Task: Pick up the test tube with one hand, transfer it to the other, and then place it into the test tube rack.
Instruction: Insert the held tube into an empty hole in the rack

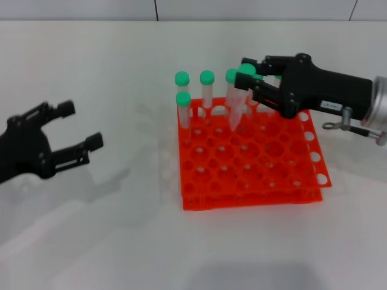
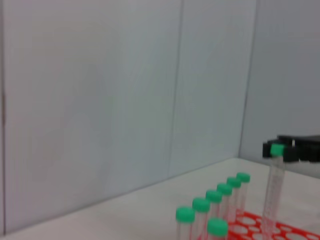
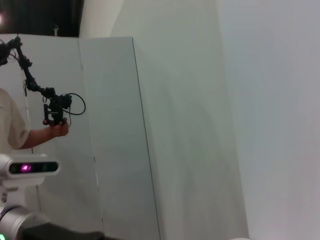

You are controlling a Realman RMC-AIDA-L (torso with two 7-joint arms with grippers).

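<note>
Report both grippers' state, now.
Left gripper: open, empty, off to the rack's left.
Right gripper: shut on the test tube, over the test tube rack.

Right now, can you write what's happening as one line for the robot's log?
right hand: shut on tube, over rack back rows | left hand: open, empty, left of rack | tube not yet seated

Eight green-capped tubes [image 2: 214, 197], one orange rack [image 1: 249, 160], two claws [image 1: 71, 130].
</note>
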